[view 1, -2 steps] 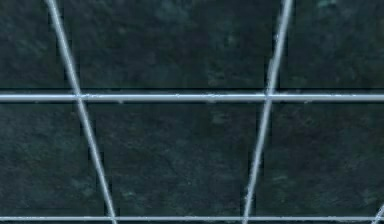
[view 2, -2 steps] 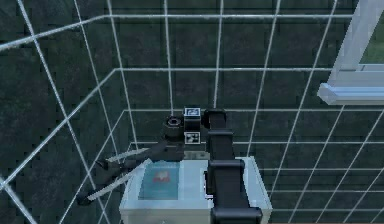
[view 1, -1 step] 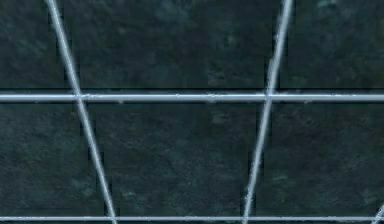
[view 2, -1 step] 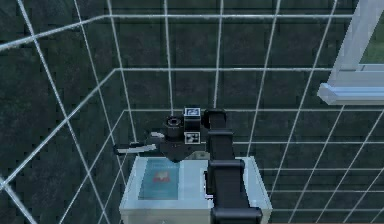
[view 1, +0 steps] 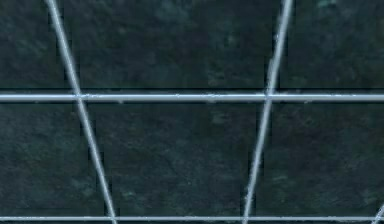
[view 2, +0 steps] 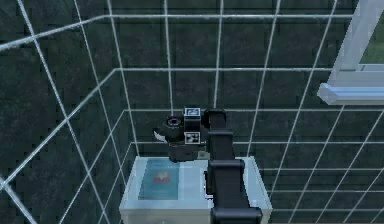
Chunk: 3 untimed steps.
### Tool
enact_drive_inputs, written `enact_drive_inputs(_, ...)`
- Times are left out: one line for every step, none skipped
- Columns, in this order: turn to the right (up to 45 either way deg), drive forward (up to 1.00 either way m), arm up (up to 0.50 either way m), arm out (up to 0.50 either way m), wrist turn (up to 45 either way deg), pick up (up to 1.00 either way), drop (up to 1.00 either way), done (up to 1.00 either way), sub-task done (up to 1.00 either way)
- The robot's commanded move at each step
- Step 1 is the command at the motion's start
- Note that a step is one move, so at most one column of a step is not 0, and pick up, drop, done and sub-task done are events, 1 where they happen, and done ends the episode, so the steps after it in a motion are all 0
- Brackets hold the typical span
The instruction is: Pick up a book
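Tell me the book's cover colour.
The book is pale blue with an orange-brown patch mid-cover; best in the arm side view.

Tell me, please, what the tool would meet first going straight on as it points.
Probably the dark tiled wall with pale grout lines, toward the arm side view's left; the way from the tool looks free, though depth is unclear.

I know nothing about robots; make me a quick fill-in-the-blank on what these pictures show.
The walls are covered in dark ____ with pale joints.
The window at the arm side view's upper right has a ____ frame.
The flat bluish thing lies ____ the pale stand, left of the dark arm.
Missing words: tiles; white; on.
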Motion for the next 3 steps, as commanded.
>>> enact_drive_inputs(0.0,0.00,-0.30,0.00,0.0,0.00,0.00,0.00,0.00)
enact_drive_inputs(0.0,0.00,0.00,0.00,0.0,1.00,0.00,0.00,0.00)
enact_drive_inputs(0.0,0.00,0.10,0.00,0.0,0.00,0.00,0.00,0.00)
